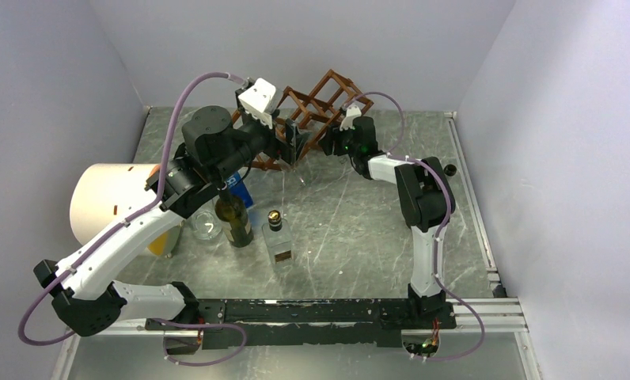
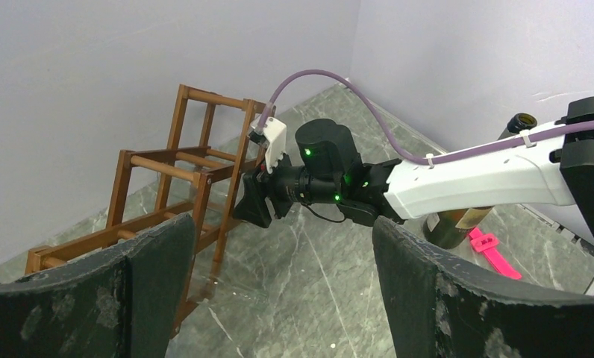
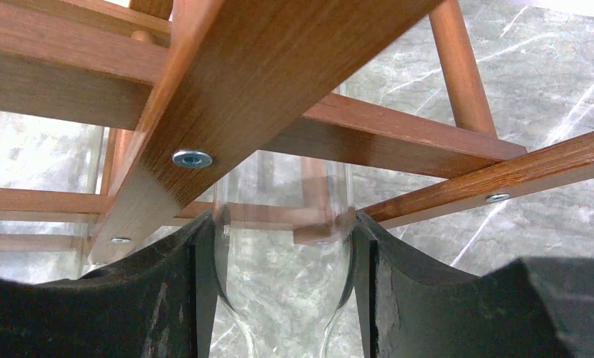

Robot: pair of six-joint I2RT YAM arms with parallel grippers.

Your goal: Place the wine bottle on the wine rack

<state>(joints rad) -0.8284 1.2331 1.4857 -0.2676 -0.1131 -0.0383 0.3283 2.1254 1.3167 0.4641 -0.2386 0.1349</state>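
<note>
The reddish-brown wooden wine rack (image 1: 321, 96) stands at the back of the table and fills the right wrist view (image 3: 279, 67). My right gripper (image 1: 328, 145) is shut on a clear glass wine bottle (image 3: 283, 224). It grips the bottle at its shoulder (image 3: 283, 291), with the body reaching in under the rack's bars. My left gripper (image 1: 292, 146) is open and empty, held high above the table. The left wrist view shows its wide gap (image 2: 283, 298) over bare table, the rack (image 2: 167, 194) and the right gripper (image 2: 253, 201).
A dark green bottle (image 1: 234, 215), a small square bottle with a gold cap (image 1: 278, 237) and a glass jar (image 1: 206, 226) stand front left. A big white roll (image 1: 106, 202) lies at the left. Another dark bottle (image 2: 458, 224) and a pink item (image 2: 492, 253) lie behind the right arm.
</note>
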